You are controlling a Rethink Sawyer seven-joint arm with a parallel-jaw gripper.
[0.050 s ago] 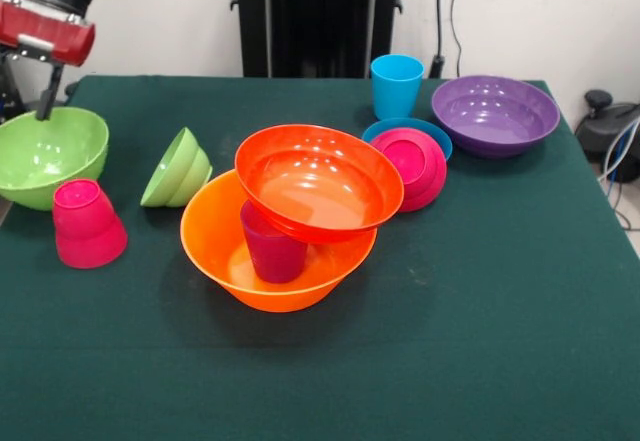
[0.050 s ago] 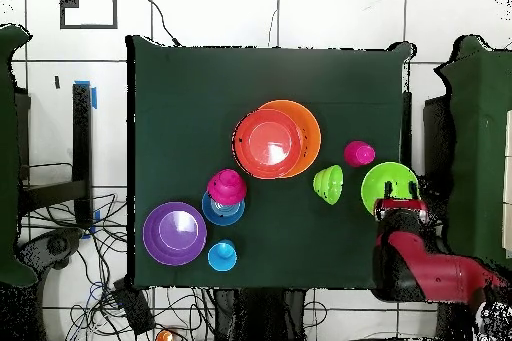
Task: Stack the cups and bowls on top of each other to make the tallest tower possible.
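The large orange bowl (image 1: pixel 222 246) (image 2: pixel 308 127) holds an upright purple-magenta cup (image 1: pixel 272 249). A red-orange bowl (image 1: pixel 318 179) (image 2: pixel 267 144) rests tilted on that cup and the orange rim. My gripper (image 1: pixel 45 99) (image 2: pixel 399 207) hangs at the far rim of the large lime green bowl (image 1: pixel 45 156) (image 2: pixel 388 183) at the table's side. Beside it a red-pink cup (image 1: pixel 88 225) (image 2: pixel 359 153) stands upside down, and a small lime green bowl (image 1: pixel 178 169) (image 2: pixel 328 184) lies on its side. A small pink-red bowl (image 1: pixel 412 166) (image 2: pixel 227 186) leans on a small blue bowl (image 1: pixel 388 126) (image 2: pixel 215 213).
A sky blue cup (image 1: pixel 396 85) (image 2: pixel 222 255) stands upright near the table's back edge, with the large purple bowl (image 1: pixel 494 113) (image 2: pixel 174 233) beside it. The green cloth (image 1: pixel 480 341) runs bare in front of the orange bowl. Cables lie on the floor beyond the table.
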